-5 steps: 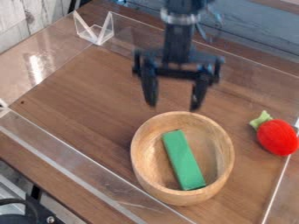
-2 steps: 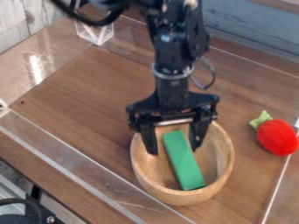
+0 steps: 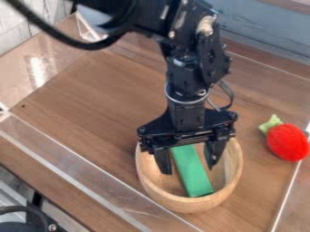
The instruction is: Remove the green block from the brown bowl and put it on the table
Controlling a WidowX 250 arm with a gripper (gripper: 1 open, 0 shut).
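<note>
The brown bowl (image 3: 159,190) sits near the table's front edge, a round light wooden bowl with a thick rim. Inside it lies the green block (image 3: 193,175), a flat bright green bar running front to back. My gripper (image 3: 189,156) has come down into the bowl and stands open, one black finger on each side of the block's far half. I cannot tell whether the fingers touch the block. The arm's dark body hides the bowl's far rim. The table (image 3: 85,95) is dark brown wood grain.
A red strawberry-like toy with green leaves (image 3: 285,140) lies right of the bowl. Clear acrylic walls (image 3: 72,177) run along the table's edges, and a small clear acrylic stand (image 3: 97,32) is at the far left corner.
The arm has dropped from above and behind the bowl down into it, so the open fingers now straddle the green block. Block and bowl have not moved.
</note>
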